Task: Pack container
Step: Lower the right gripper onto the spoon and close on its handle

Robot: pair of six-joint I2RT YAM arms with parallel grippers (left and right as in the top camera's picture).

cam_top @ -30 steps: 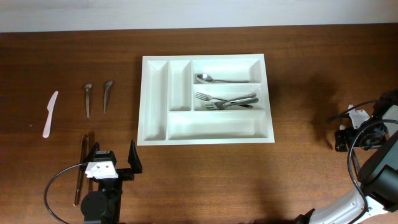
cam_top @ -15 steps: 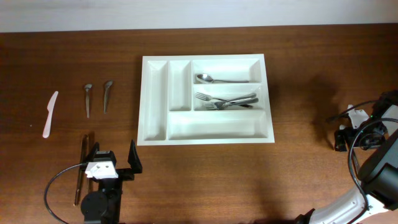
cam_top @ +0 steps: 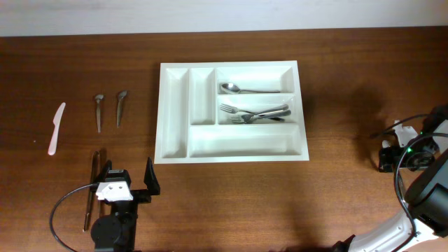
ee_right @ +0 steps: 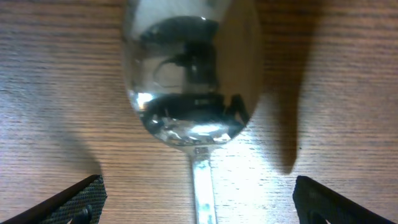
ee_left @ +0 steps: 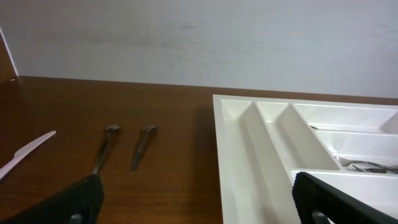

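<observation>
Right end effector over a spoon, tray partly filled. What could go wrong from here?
1. The spoon lies flat on the table under the open right end effector. Thin and shiny, it may slip from the grip, or the end effector may scrape the wood.
2. It sits far to the right of the container, so a weak pinch could drop it on the way across.
3. The open left end effector stands beside a dark utensil; a careless move could knock it.
</observation>
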